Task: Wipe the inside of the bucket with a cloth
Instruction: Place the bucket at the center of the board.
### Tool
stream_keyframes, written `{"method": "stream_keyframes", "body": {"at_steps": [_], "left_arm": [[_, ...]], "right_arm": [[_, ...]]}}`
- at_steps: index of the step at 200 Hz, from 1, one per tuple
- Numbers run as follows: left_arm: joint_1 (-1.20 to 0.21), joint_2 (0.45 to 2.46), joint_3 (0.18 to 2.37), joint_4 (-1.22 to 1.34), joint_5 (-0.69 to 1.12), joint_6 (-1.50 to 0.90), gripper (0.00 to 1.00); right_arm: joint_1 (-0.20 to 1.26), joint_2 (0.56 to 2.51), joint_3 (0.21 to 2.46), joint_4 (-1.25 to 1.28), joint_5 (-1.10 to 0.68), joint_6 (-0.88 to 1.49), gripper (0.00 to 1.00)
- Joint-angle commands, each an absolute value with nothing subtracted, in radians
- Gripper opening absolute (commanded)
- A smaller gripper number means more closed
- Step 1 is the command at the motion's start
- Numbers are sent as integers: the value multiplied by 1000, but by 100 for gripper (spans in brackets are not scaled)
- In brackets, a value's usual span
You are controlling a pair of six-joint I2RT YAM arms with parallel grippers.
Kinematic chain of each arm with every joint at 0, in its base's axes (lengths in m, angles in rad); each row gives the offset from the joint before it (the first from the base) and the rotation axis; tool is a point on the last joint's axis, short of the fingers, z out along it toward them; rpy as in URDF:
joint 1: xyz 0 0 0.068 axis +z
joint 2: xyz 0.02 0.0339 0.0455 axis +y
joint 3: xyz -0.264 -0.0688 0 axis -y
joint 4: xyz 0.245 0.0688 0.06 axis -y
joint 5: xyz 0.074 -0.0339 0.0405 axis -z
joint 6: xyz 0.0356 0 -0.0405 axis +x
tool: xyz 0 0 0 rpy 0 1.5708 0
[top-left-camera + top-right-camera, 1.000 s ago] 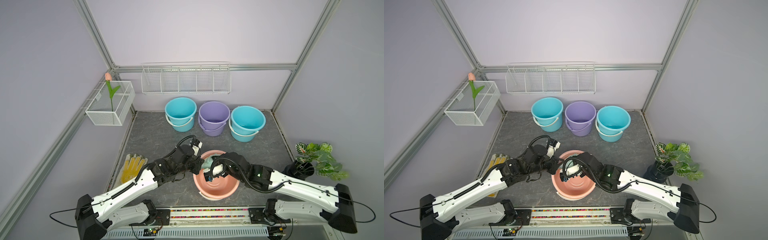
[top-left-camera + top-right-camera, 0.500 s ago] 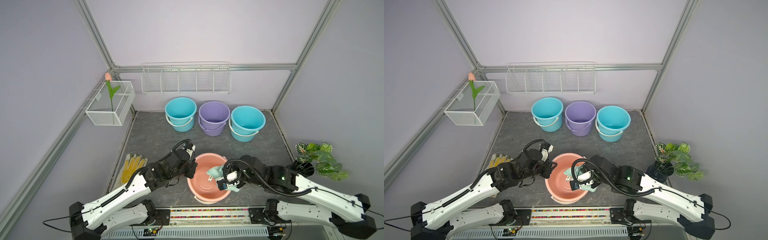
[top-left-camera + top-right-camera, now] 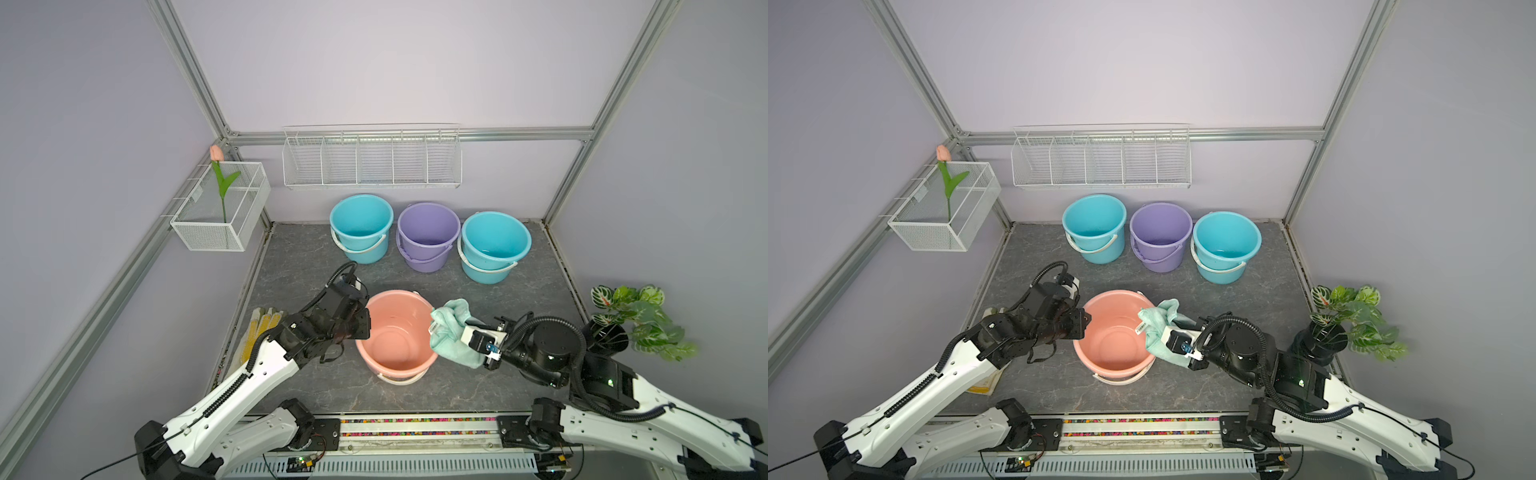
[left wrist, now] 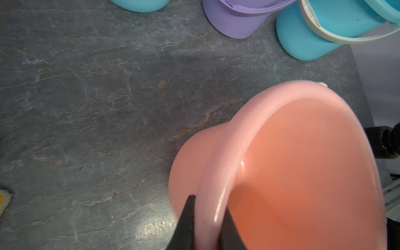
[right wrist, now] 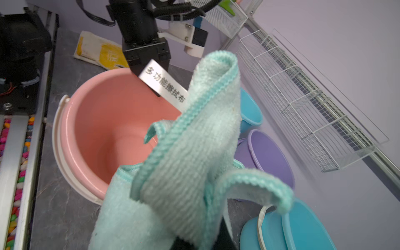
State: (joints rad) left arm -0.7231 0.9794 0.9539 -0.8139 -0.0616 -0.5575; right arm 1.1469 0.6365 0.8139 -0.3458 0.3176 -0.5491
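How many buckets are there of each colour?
Blue buckets: 2
Purple bucket: 1
Pink bucket: 1
Total: 4

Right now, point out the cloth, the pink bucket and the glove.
cloth [image 3: 448, 334], in a top view, bunched middle.
pink bucket [image 3: 395, 320], in a top view, inner wall.
glove [image 5: 97, 49], right wrist view, yellow print.

One pink bucket, one purple bucket, two teal buckets, one cloth, one potted plant.
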Motion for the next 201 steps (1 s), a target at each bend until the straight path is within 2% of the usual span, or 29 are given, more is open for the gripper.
{"method": "stream_keyframes", "body": {"at_steps": [1,29,67,107,142,201], "left_arm": [[-657,944,960,-822,22,-567,0],[-558,917,959,-864,46,-549,0],[-409,871,950,-913,76,-540,0],[-301,889,952,-914,68,-553,0],[-236,912,998,-970,-11,-566,0],[-155,970,1034,-934,-103,-622,0]], "right_arm": [[1147,692,839,-269,421,-469,7],[1145,770,918,-303,538,-395,7],[1126,853,972,-346,599,-299,7],[1086,904,974,-361,620,-183,7],[1010,930,975,-389,617,-83,7],[953,929,960,-373,548,-87,7]]}}
